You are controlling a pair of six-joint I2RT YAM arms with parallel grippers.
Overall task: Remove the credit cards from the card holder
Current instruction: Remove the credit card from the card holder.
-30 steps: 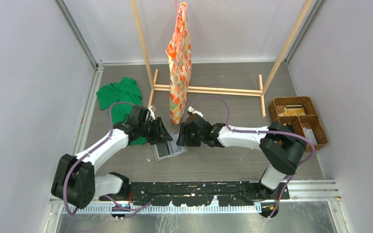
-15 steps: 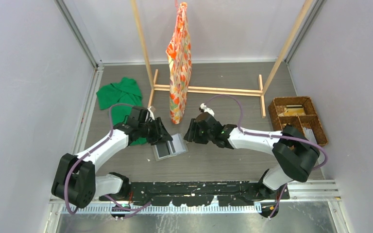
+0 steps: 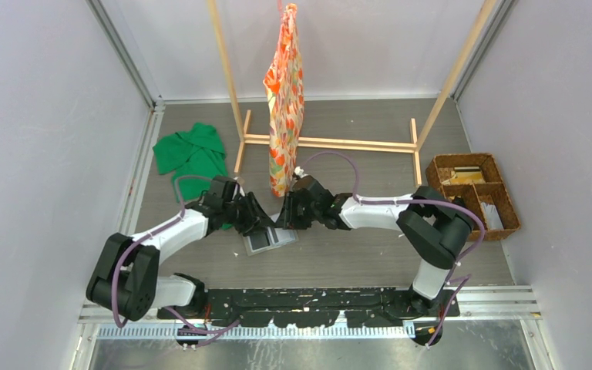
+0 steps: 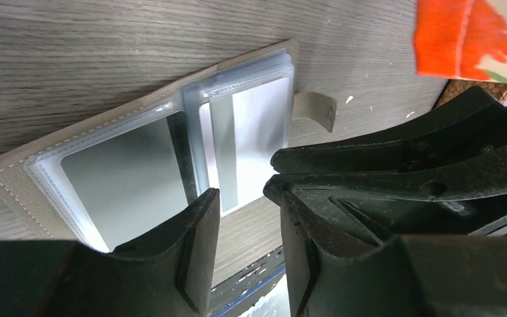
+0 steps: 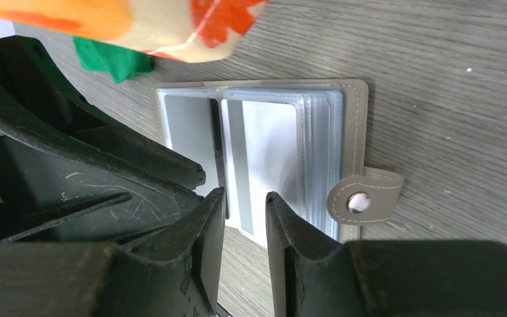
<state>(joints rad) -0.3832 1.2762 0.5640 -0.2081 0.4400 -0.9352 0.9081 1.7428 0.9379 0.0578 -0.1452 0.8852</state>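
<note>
The card holder (image 3: 268, 240) lies open and flat on the table (image 3: 354, 258), left of the middle, just near of the lower end of the orange cloth (image 3: 285, 100) that hangs from the rack (image 3: 331, 143). Its clear pockets face up, and silvery cards (image 5: 267, 148) show through them, tucked inside. A tab (image 5: 364, 198) with a snap sticks out from one edge of the holder. The left gripper (image 4: 241, 195) reaches in from the left and hangs low over the holder's left part. Its jaws stand a little apart, bare table shows between them, and one finger (image 4: 198, 244) lies over the left page; nothing is seen clamped. The right gripper (image 5: 245, 195) comes in from the right and meets the holder at its far right part, close beside the left gripper. Its jaws are narrowly apart, and the edge of a pocket leaf runs into the gap. Whether they pinch it or only hover above it I cannot tell. A green cloth (image 3: 191, 154) lies on the table to the far left, partly under the left arm. A basket (image 3: 501, 202) sits at the right edge, well apart from the holder.
</note>
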